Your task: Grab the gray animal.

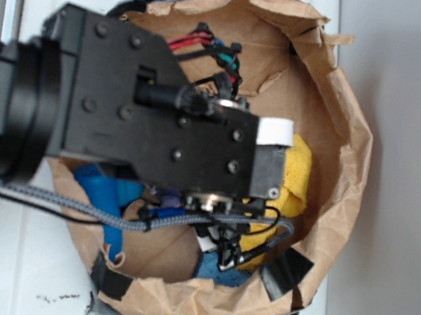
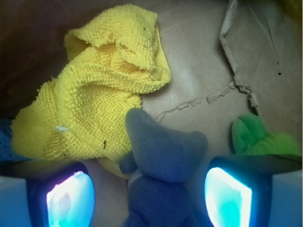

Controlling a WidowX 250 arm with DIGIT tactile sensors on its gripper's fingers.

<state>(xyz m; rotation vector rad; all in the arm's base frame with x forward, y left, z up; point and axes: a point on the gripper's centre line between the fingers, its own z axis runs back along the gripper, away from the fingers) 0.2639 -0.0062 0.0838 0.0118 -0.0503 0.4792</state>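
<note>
Inside the paper bag (image 1: 345,145) we see the gray animal (image 2: 161,156) between our spread tool (image 2: 149,196), beside a yellow towel (image 2: 94,99) and green plush (image 2: 260,137).

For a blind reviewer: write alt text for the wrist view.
A gray plush animal lies between the open gripper's two fingertips, on the brown paper floor of a bag. A crumpled yellow towel touches its left side, and a lime-green plush sits at right.
</note>
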